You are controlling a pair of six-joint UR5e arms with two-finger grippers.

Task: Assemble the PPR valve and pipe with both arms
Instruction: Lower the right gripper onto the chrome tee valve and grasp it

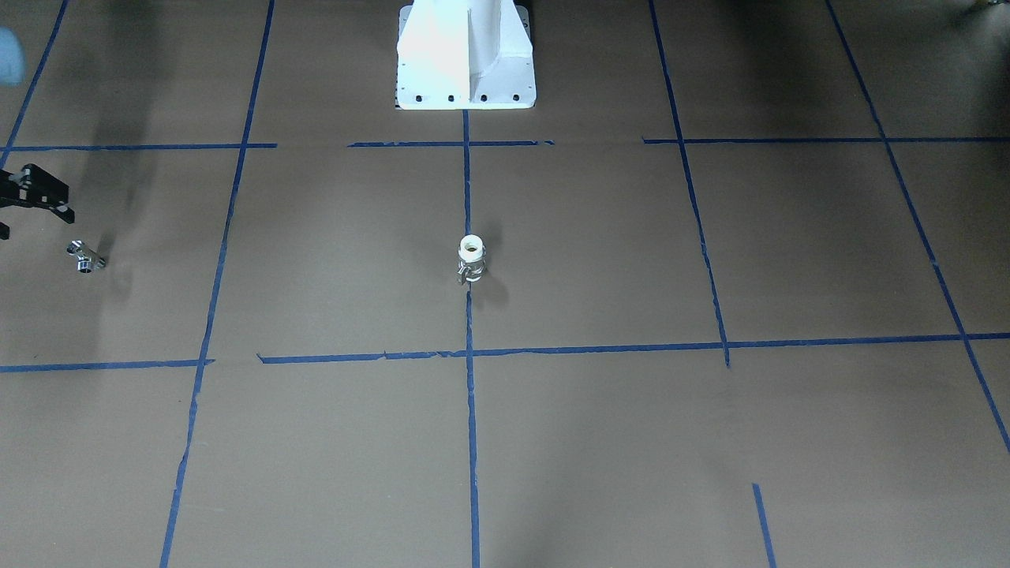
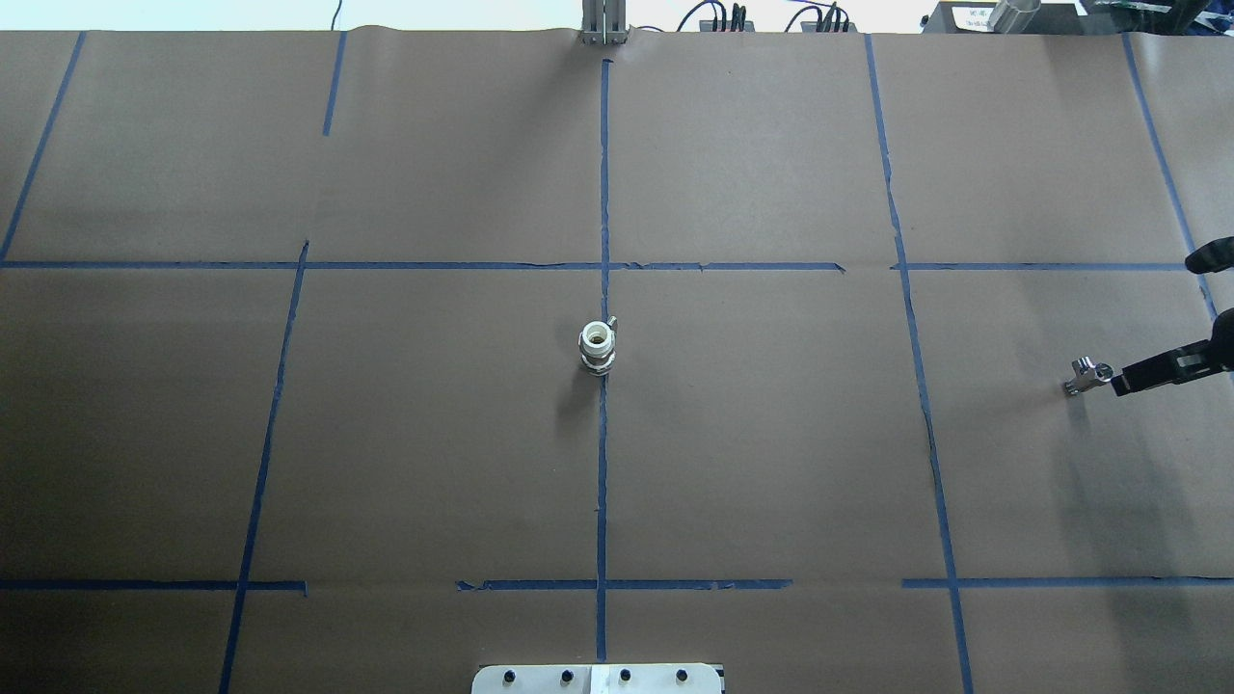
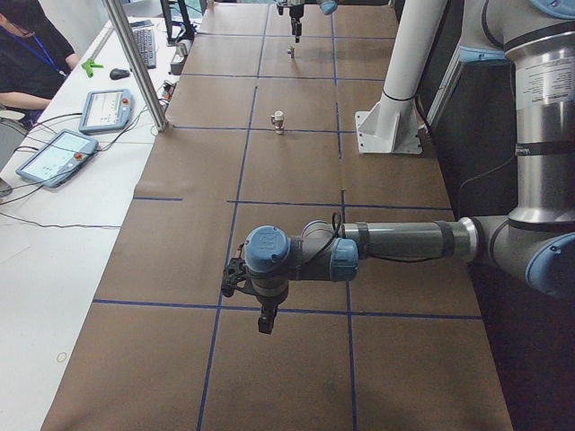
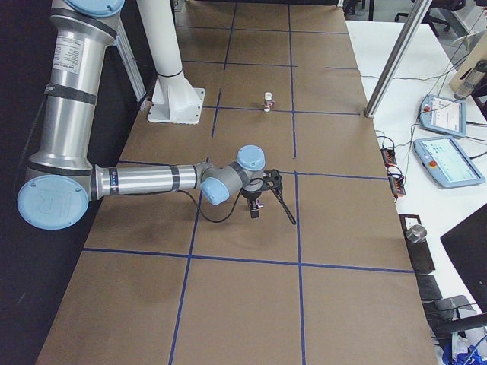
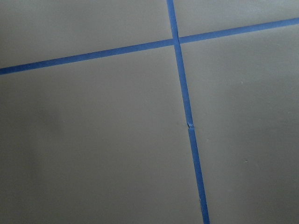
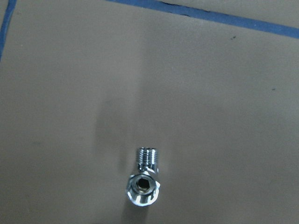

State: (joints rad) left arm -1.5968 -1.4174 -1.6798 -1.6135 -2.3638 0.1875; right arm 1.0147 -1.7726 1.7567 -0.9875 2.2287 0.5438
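Observation:
The PPR valve [image 1: 471, 260], with a white ring end on top and a metal body, stands upright on the centre tape line; it also shows in the overhead view [image 2: 597, 347]. The chrome T-shaped pipe [image 1: 85, 257] lies on the paper far out on my right side [image 2: 1086, 374]. My right gripper [image 1: 35, 209] hovers just beside and above the pipe, looks open and holds nothing. The pipe sits low in the right wrist view [image 6: 144, 184], with no fingers showing. My left gripper [image 3: 265, 319] hangs over bare paper far from both parts; I cannot tell its state.
Brown paper with blue tape lines [image 2: 603, 463] covers the table. The white pedestal [image 1: 465, 55] stands at the robot's side of the table. A metal post [image 3: 135, 63] and tablets [image 3: 54, 157] stand along the operators' side, where a person sits.

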